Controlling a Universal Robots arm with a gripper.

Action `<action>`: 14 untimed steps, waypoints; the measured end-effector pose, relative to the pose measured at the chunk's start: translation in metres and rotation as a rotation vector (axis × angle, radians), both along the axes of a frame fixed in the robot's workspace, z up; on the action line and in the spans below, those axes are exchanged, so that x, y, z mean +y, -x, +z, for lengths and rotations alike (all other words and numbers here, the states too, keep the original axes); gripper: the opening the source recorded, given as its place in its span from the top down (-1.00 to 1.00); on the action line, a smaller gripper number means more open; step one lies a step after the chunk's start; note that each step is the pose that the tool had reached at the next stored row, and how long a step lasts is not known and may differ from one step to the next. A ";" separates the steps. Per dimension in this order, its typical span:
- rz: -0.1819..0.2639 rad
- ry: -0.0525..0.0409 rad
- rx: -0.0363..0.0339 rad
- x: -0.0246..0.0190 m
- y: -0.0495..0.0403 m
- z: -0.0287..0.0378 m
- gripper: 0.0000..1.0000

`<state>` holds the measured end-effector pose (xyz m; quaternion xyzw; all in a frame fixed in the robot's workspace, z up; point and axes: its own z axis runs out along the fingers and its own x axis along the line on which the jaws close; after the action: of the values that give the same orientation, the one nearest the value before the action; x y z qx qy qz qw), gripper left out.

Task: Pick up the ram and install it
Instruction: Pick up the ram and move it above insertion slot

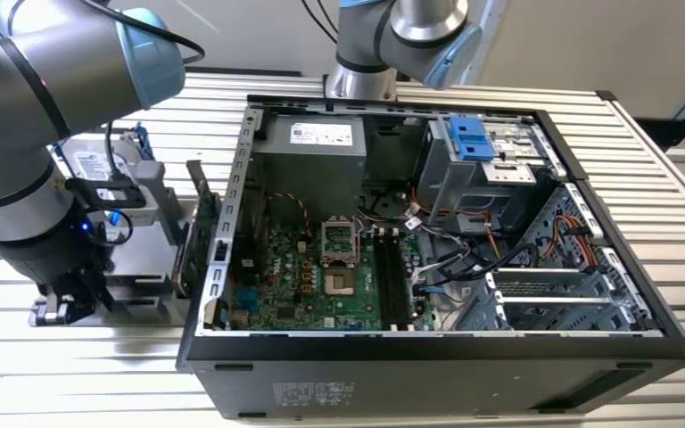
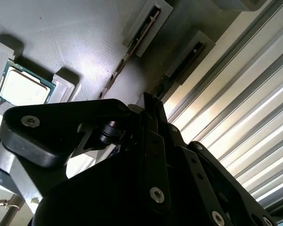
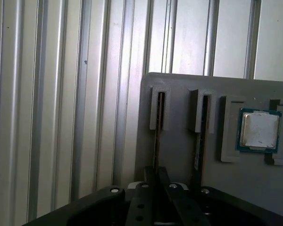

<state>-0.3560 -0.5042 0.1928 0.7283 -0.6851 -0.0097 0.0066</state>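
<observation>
Ram (image 3: 156,141) edge-on between gripper's (image 3: 156,170) narrow pinching fingers (image 3: 150,183); best held square, or it jams in tray (image 3: 245,188) slot.

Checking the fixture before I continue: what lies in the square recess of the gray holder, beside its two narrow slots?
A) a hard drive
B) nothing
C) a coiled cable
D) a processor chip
D: in the first wrist view a square, silver-lidded processor chip sits in that recess of the gray holder.

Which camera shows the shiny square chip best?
The first wrist view: the processor chip faces the camera flat and whole in its gray holder. The second wrist view shows it at a slant.
</observation>
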 end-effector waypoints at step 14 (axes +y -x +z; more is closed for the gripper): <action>0.000 -0.0004 -0.0003 0.0001 0.0000 0.0007 1.00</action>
<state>-0.3560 -0.5041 0.1935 0.7283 -0.6852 -0.0098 0.0064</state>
